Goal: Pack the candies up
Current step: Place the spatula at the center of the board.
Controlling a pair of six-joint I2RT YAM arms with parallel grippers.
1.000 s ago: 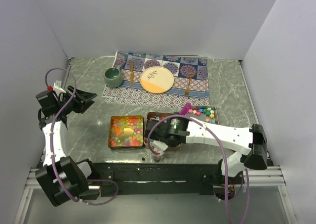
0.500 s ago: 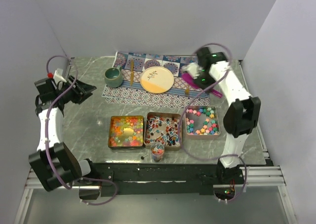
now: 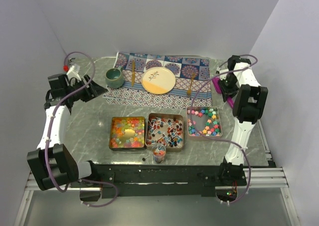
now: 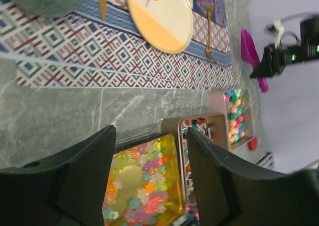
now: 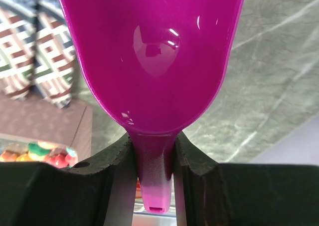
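The right gripper [image 5: 153,161] has swung away from the spot high over the centre tin, beside the small jar [image 3: 159,153] at bottom centre, and now hangs at the right edge of the top view. Its fingers are clamped on the handle of the purple scoop [image 5: 152,51], whose bowl shows empty. The left gripper [image 4: 149,175], fingers apart and holding nothing, has drifted slightly toward the green cup [image 3: 114,77] at upper left. The candies lie in three tins at lower centre: gummies [image 3: 127,131], lollipops, pastel stars [image 3: 204,122]. One scooping pass looks finished; the scoop must return to the tins before more gets packed
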